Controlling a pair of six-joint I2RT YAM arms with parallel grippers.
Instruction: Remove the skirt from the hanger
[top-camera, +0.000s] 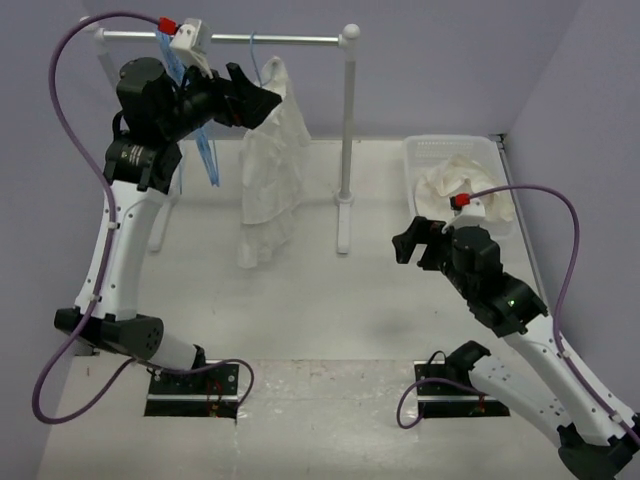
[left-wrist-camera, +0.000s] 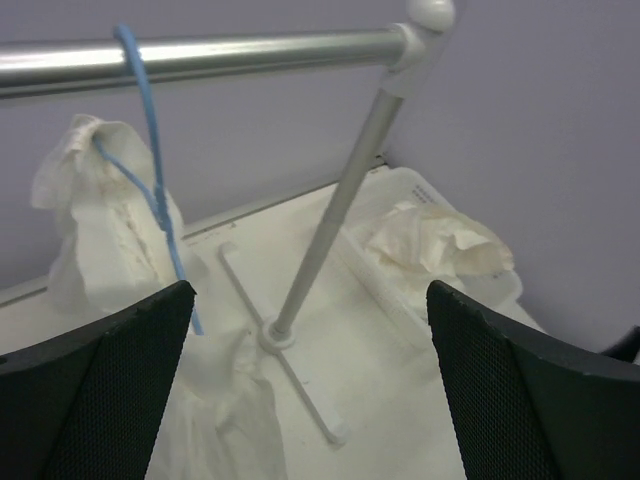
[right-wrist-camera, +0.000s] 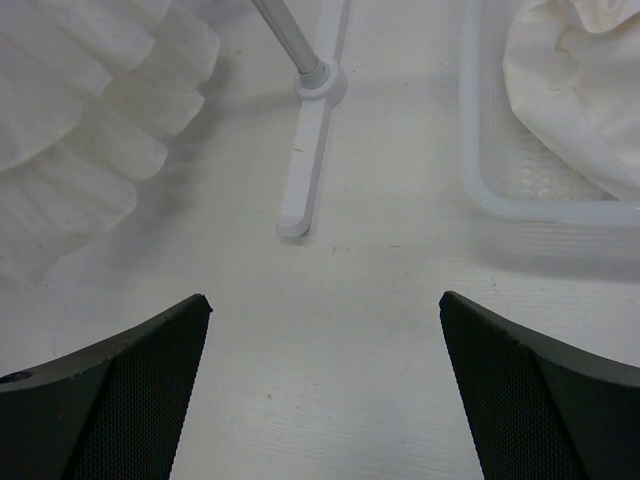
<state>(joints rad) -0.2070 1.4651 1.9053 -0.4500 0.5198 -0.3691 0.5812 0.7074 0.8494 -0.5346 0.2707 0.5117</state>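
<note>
The left pincer (top-camera: 264, 100) is up at rail height with its jaws spread wide and nothing between them. In its own wrist view (left-wrist-camera: 308, 296) the gap frames the post (left-wrist-camera: 330, 220) of the rack, not the cloth. Just past its tips, slightly to the right in the overhead view, is the top of the skirt (top-camera: 270, 170). Whether the tips touch the fabric I cannot tell. From the wrist the skirt (left-wrist-camera: 100, 230) sits off to the left of the gap, partly behind the left finger (left-wrist-camera: 100, 390). The skirt is bunched over the hanger (left-wrist-camera: 155, 190), whose hook goes over the rail (left-wrist-camera: 250, 55). Its long axis is vertical, dropping from the rail (top-camera: 290, 40) to about the bench (top-camera: 330, 310), so the hold I would judge best is near the gathered top, under the hanger (top-camera: 254, 60). This arm is much the nearer one. To centre the cloth the pincer would need to shift left as its camera sees it. The right pincer (top-camera: 412, 240) is well above the bench, also wide and empty (right-wrist-camera: 325, 300), well apart from the skirt and near the basket (top-camera: 412, 160) that holds a creamy cloth (top-camera: 455, 185). It sees only the ruffled lower part of the skirt (right-wrist-camera: 70, 120). Other blue hangers (top-camera: 207, 150) hang at the left end of the rail.
</note>
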